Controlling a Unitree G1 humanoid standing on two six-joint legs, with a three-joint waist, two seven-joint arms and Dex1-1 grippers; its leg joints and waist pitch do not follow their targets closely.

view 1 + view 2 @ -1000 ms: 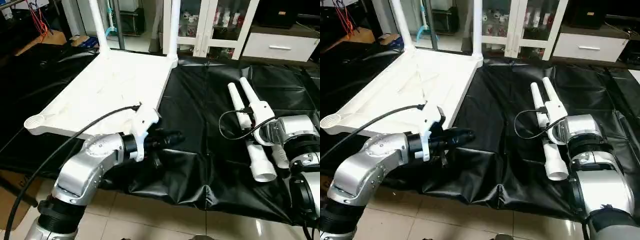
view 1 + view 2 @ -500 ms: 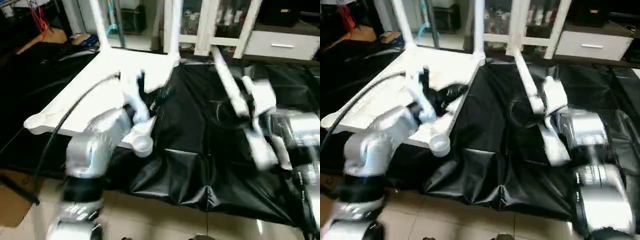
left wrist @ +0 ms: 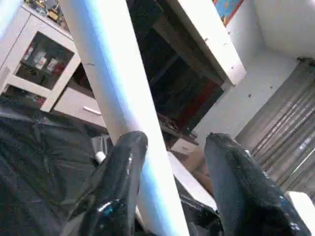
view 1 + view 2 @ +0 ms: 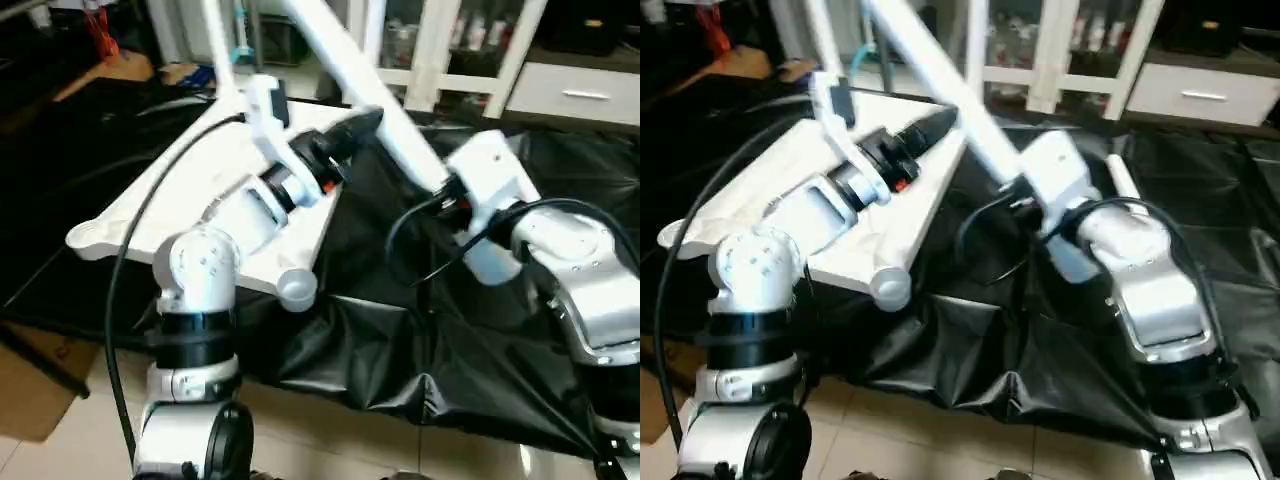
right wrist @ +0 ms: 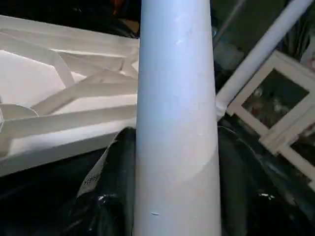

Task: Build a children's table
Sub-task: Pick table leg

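Black sheet (image 4: 380,330) under tabletop (image 4: 190,200); right claw (image 5: 172,187) grips leg (image 4: 370,90); left claw (image 3: 172,162) open just short of it.

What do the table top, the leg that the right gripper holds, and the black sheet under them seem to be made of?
Table top: likely moulded white plastic, matte, with ribs showing in the right wrist view.
Leg: probably the same plastic, a smooth tapering tube with a faint sheen.
Black sheet: seemingly thin plastic film, glossy and wrinkled.
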